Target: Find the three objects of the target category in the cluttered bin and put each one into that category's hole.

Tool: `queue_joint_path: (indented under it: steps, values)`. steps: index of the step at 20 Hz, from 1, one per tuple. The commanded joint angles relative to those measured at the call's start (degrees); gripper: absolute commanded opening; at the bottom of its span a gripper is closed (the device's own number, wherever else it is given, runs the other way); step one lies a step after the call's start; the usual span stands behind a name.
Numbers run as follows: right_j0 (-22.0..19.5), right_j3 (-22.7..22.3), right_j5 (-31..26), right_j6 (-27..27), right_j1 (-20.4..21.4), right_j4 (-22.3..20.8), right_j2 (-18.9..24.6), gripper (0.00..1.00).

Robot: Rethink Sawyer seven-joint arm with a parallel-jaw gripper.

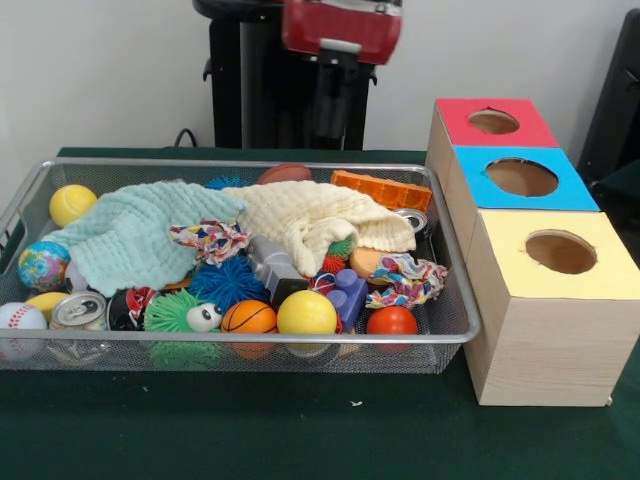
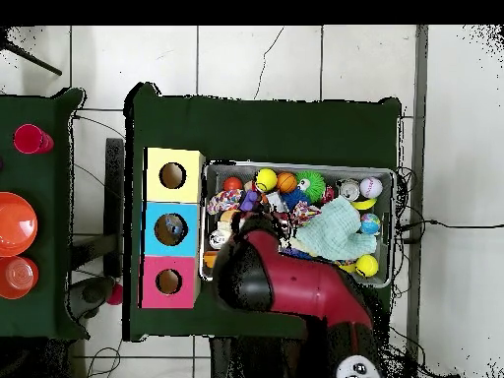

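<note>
Front view: bin full, no bottles showing, gripper state unknown

Front view, near to far: bin [image 1: 455,335] sits back from the table's front edge toward the left, packed with clutter. Near rim: baseball [image 1: 20,318], silver can [image 1: 78,310], green spiky toy [image 1: 185,312], mini basketball [image 1: 248,317], yellow ball [image 1: 306,313], red ball [image 1: 392,321]. Mid bin: mint cloth [image 1: 130,235] and cream cloth [image 1: 315,215] draped over the pile. Can't pick out any clear bottle; may be buried. Wooden box at right edge; blue-surround hole [image 1: 521,177] is the middle one, between yellow (near) and red (far). Arm [image 1: 340,30] at far edge, above the bin's back rim; gripper not discernible, can't tell open or closed
</note>
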State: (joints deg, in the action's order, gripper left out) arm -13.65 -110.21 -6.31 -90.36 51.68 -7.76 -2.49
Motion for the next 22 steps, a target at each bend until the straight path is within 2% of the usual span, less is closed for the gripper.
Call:
queue_joint_path:
  steps: [1, 7, 10, 13, 14, 16, 19, 22]
  values:
    - [-8.38, -7.89, 6.46, -6.27, 0.50, -6.20, 9.54, 0.00]
    - [-9.92, -9.61, 6.85, -6.91, 0.80, -7.85, 7.97, 0.00]
    - [-9.31, -9.47, 3.70, -5.92, 0.79, -7.71, 6.60, 0.00]
    - [-9.01, -9.59, 5.87, -7.03, 0.58, -8.10, 6.31, 0.00]
    - [-8.90, -9.63, 6.59, -7.40, 0.50, -8.23, 6.21, 1.00]
    - [-7.85, -9.37, 7.35, -7.93, 0.16, -8.26, 4.45, 1.00]
    - [-9.13, -10.46, 7.30, -7.46, 1.12, -9.09, 6.05, 1.00]
    - [-8.45, -10.64, 5.96, -6.49, 0.66, -9.86, 4.05, 1.00]
